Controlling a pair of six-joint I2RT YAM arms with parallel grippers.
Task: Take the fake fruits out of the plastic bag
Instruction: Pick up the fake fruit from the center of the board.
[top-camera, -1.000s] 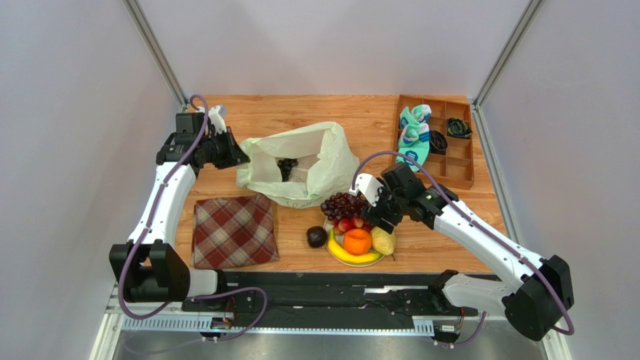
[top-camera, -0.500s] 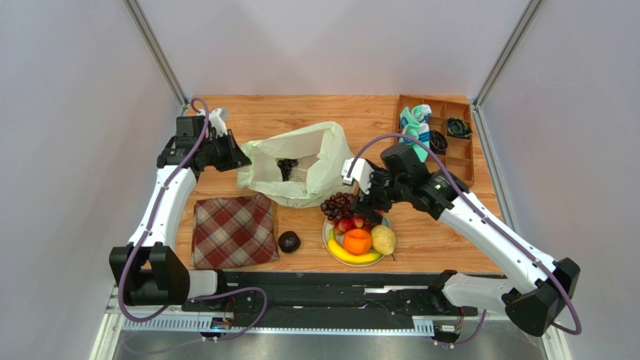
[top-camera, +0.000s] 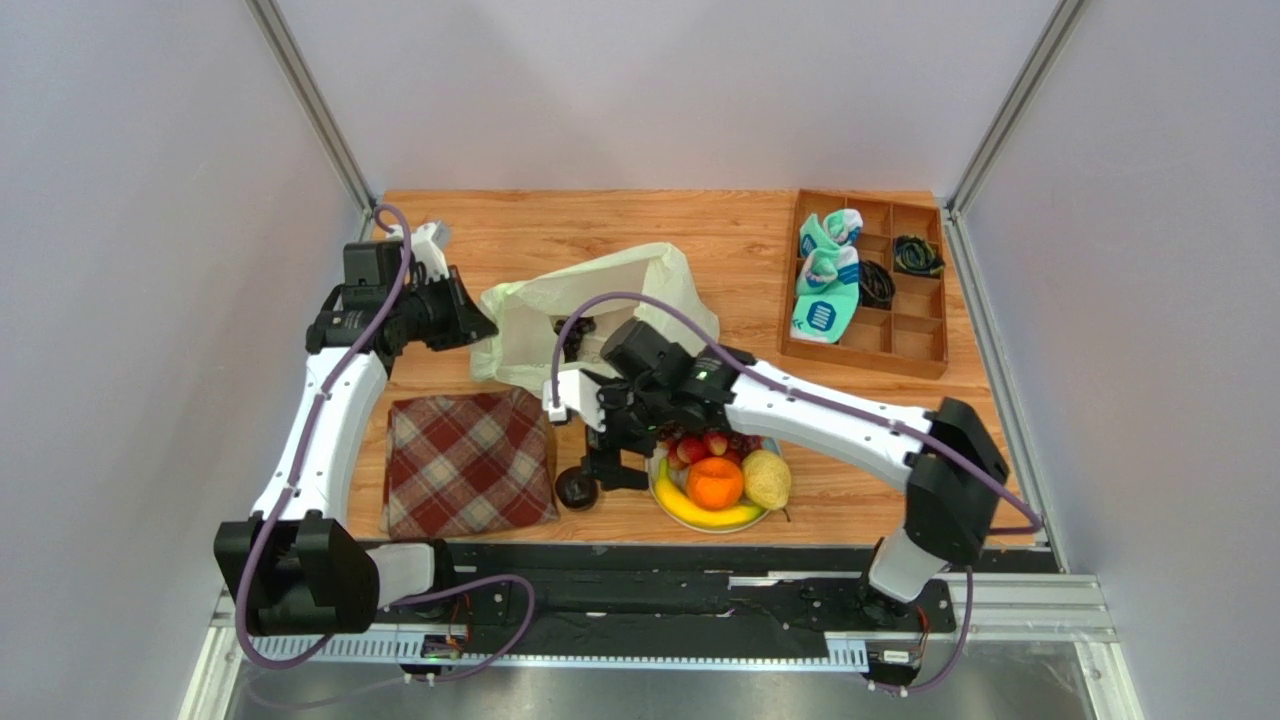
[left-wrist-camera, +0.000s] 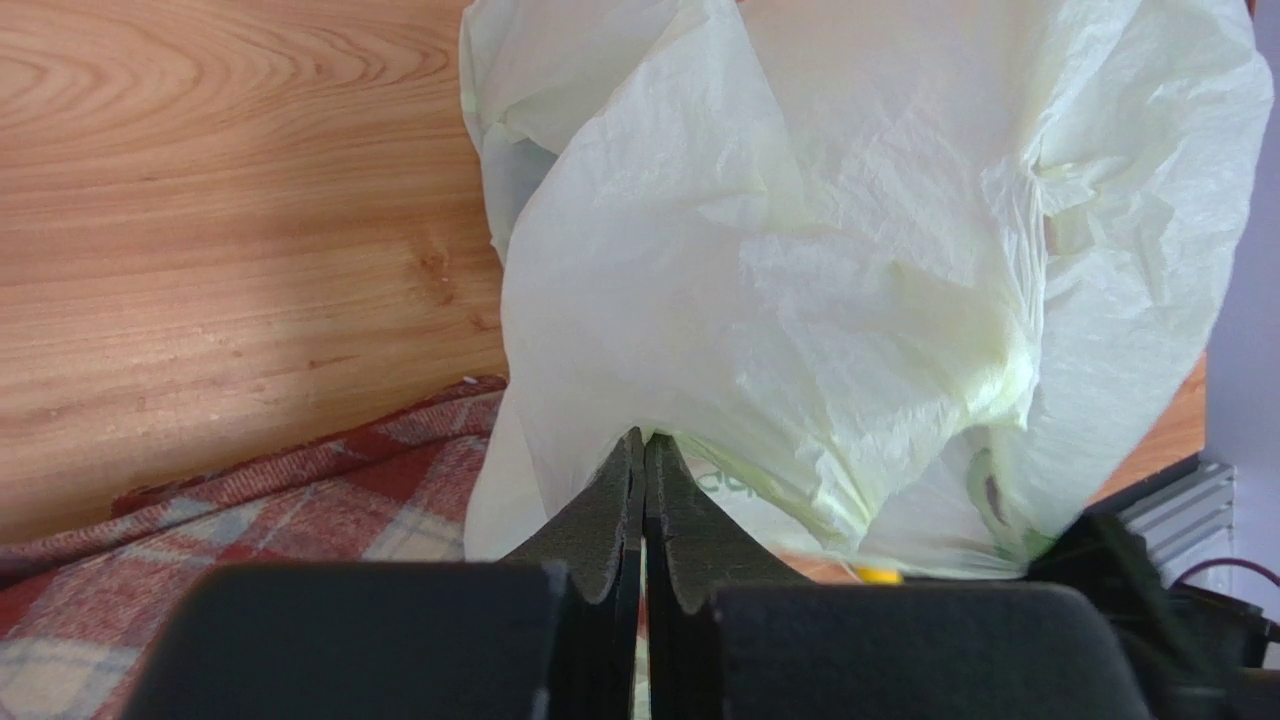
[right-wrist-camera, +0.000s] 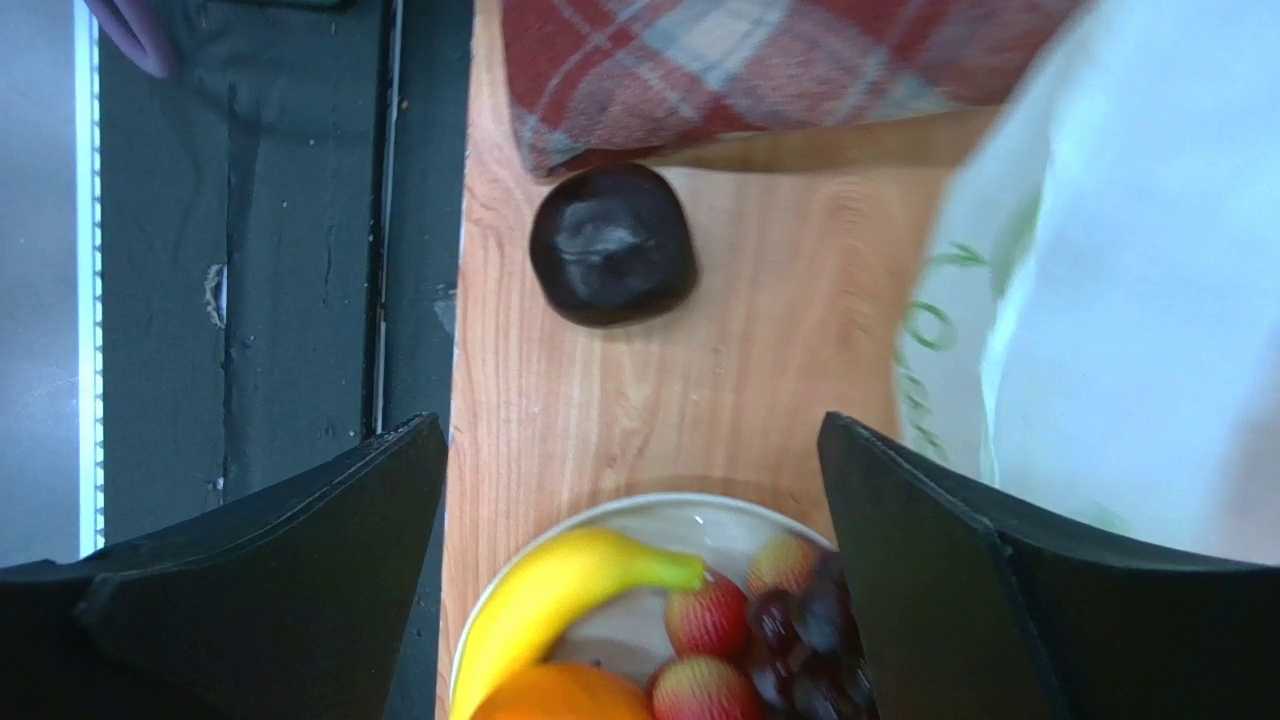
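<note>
we are in the emptying step — our left gripper (left-wrist-camera: 643, 450) pinches the plastic bag (left-wrist-camera: 842, 270) behind the plate (right-wrist-camera: 736, 507), our right gripper (right-wrist-camera: 631, 435) hangs wide and empty over the plate's left rim near the plum (right-wrist-camera: 612, 245), and next, we think, it should pick up the plum.

Each arm is built of smooth white links joined by rounded black joint housings; the left arm (top-camera: 323, 413) and the right arm (top-camera: 819, 420) look alike. A thin purple cable (top-camera: 616, 297) runs along each. The shoulder blocks (top-camera: 293, 567) are bulky and black. The left pincer (left-wrist-camera: 643, 450) has matte black fingers (left-wrist-camera: 601, 518) with a grainy, foam-like face, tapering to wedges. The right pincer (right-wrist-camera: 631, 510) has broad, plain black fingers with slanted inner edges.
</note>
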